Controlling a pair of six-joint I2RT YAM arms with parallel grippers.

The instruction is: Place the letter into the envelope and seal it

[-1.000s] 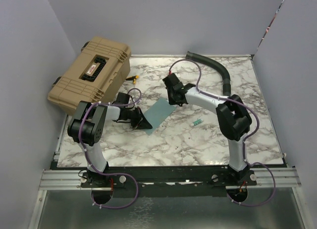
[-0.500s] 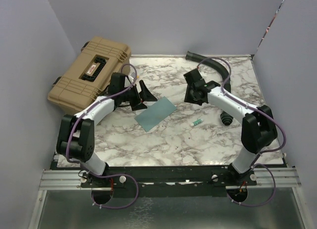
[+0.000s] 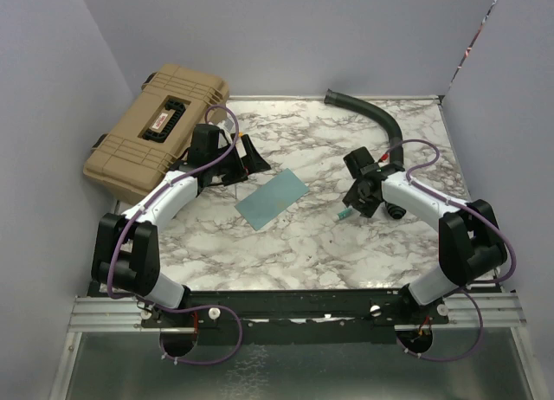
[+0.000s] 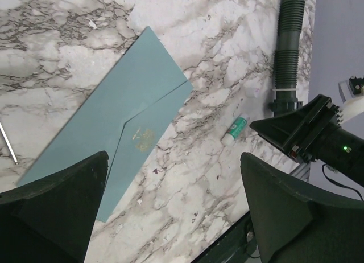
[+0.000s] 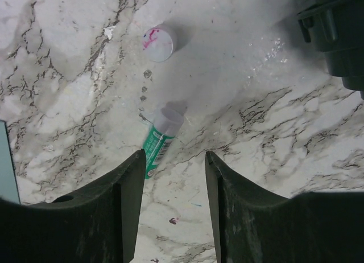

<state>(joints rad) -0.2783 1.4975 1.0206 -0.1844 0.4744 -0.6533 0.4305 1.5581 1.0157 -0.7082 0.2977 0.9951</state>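
While the right gripper [image 5: 170, 160] hangs half open, empty, above a glue stick [image 5: 161, 139] right of the envelope [image 3: 272, 198], the envelope lies flat, bare marble [image 3: 294, 244] along every edge; beyond its far-left edge the left gripper [image 3: 244, 162] gapes wide, holding nothing.

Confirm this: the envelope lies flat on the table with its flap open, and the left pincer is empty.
One thing is wrong: the flap is folded shut, not open, as the left wrist view shows. The rest holds: the envelope lies flat on the table and the left pincer is empty.
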